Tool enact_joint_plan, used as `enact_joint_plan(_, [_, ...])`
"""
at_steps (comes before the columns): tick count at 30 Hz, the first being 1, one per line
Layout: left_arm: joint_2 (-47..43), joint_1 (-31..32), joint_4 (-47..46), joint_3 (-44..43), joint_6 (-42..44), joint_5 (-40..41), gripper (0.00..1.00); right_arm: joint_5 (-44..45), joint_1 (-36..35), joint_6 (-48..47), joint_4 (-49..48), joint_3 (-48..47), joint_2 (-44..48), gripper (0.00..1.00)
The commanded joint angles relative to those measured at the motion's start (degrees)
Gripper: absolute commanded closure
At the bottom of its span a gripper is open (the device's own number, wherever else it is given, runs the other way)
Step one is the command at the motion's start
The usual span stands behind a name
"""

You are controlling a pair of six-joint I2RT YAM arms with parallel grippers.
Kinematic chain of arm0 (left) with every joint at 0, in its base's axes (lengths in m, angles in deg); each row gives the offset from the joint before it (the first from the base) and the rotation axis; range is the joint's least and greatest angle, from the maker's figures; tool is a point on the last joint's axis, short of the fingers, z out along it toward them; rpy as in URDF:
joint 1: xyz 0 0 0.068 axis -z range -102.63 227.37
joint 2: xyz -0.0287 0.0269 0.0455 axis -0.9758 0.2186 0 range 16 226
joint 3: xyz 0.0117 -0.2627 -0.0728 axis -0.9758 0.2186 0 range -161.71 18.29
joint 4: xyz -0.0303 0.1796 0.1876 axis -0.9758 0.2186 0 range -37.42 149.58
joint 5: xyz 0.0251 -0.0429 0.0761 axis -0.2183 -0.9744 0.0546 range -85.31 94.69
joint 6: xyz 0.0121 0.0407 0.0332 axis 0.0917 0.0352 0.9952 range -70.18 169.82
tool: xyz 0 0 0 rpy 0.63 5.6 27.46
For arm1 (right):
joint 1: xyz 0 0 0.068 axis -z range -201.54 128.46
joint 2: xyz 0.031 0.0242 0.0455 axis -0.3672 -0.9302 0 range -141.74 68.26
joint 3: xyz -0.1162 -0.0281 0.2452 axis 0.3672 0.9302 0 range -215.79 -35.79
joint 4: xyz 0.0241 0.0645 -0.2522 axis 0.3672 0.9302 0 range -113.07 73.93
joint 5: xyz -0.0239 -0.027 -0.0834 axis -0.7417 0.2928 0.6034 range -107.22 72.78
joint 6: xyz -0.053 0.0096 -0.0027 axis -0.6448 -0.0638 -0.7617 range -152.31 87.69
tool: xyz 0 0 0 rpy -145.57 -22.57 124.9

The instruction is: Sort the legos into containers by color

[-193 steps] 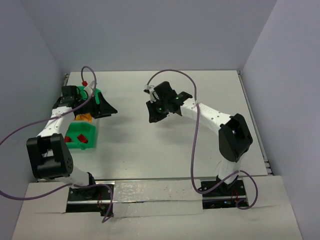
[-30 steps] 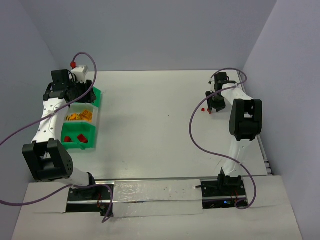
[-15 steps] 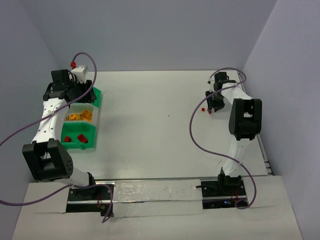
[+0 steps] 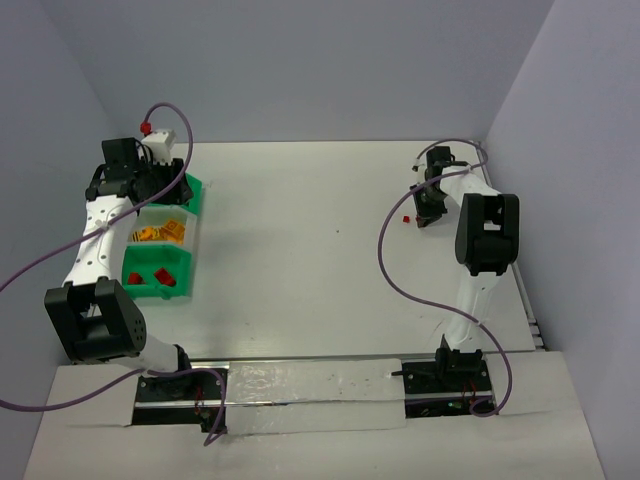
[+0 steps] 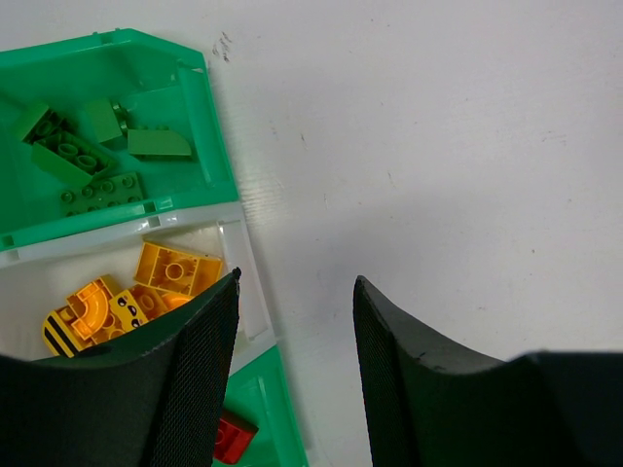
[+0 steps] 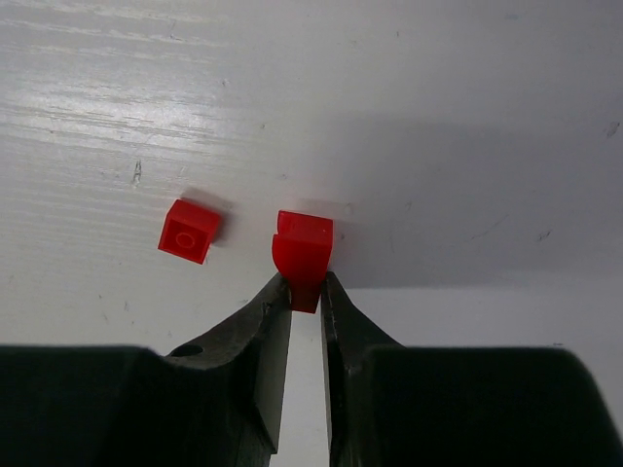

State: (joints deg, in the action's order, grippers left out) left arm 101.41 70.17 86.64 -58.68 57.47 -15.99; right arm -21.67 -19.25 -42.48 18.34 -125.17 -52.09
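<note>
My right gripper (image 6: 306, 284) is shut on a small red lego (image 6: 304, 248) at the table surface, at the far right of the table (image 4: 428, 212). A second red lego (image 6: 189, 231) lies loose just left of it, and also shows in the top view (image 4: 406, 217). My left gripper (image 5: 296, 284) is open and empty, hovering over the inner edge of the containers (image 4: 150, 185). The far green bin (image 5: 146, 97) holds green legos (image 5: 73, 156). The whitish middle bin (image 5: 248, 282) holds orange-yellow legos (image 5: 165, 272). The near green bin (image 4: 140, 285) holds red legos (image 4: 162, 276).
The containers sit in a row along the table's left edge. Grey walls stand close on the left, far and right sides. A purple cable (image 4: 385, 270) loops from the right arm over the table. The right arm's upper link (image 4: 487, 235) stands near the right edge.
Since 6.4 s ago my right arm has swung from the table's middle to the far right, and my left gripper has drawn back to the bins' far end. In the last second only the right gripper shifted slightly.
</note>
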Motion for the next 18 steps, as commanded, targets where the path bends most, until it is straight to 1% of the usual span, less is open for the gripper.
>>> enact_joint_plan(1, [0.14,0.17,-1.37,-2.2,-1.19,-1.92,0.44,-1.51,0.37,-0.83,-0.47,-1.58,-0.25,0.82])
enact_joint_plan(2, [0.18,0.17,-1.41,-2.11,-1.37,-2.29,0.44,-1.77,0.41,-0.97,-0.54,-1.25,0.12,0.87])
enact_joint_plan(8, [-0.18,0.11,-2.18,-2.11,-2.88,-4.99,0.43,-3.86,0.43,-2.6,0.27,0.77,5.07,1.0])
enact_joint_plan(11, [-0.51,0.17,-2.68,-2.5,-4.08,-7.99,0.41,-7.63,0.27,-3.42,0.94,1.17,9.49,1.0])
enact_joint_plan(13, [-1.08,0.17,-3.82,-2.57,-6.29,-13.42,0.38,-11.28,-0.51,-3.71,1.51,0.67,12.36,1.0])
enact_joint_plan(15, [-0.98,0.17,-5.17,-2.61,-11.08,-18.93,0.36,-15.28,-2.08,-3.75,2.32,-0.32,14.95,1.0])
enact_joint_plan(18, [-0.22,0.24,-8.15,-1.6,-18.78,-27.9,0.32,-20.57,-8.01,-3.2,2.55,-1.43,18.05,1.0])
